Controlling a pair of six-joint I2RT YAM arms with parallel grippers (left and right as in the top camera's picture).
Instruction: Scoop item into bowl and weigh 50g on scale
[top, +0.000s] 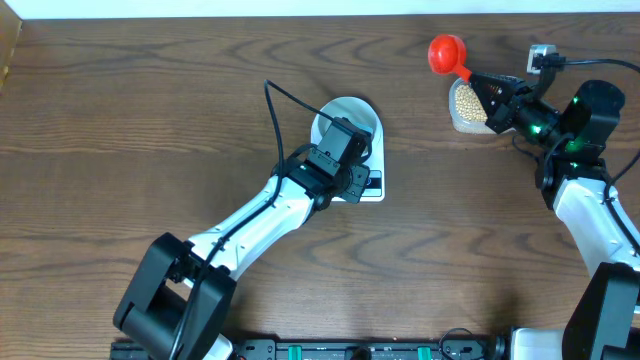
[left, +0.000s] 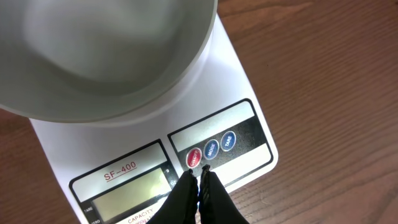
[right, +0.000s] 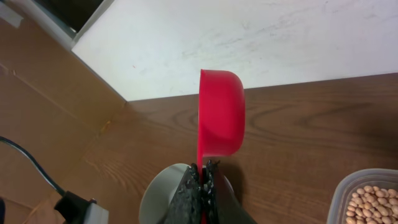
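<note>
Overhead: fixed above you, facing straight down, far enough to take in the table and both arms.
Left wrist: very near, looking steeply down past the left gripper at the scale and bowl.
Right wrist: near, looking along the right gripper and red scoop across the wood to a white wall.
Shared: overhead and left wrist both show you scale and bowl. Overhead and right wrist both show you the scoop and the tub.
</note>
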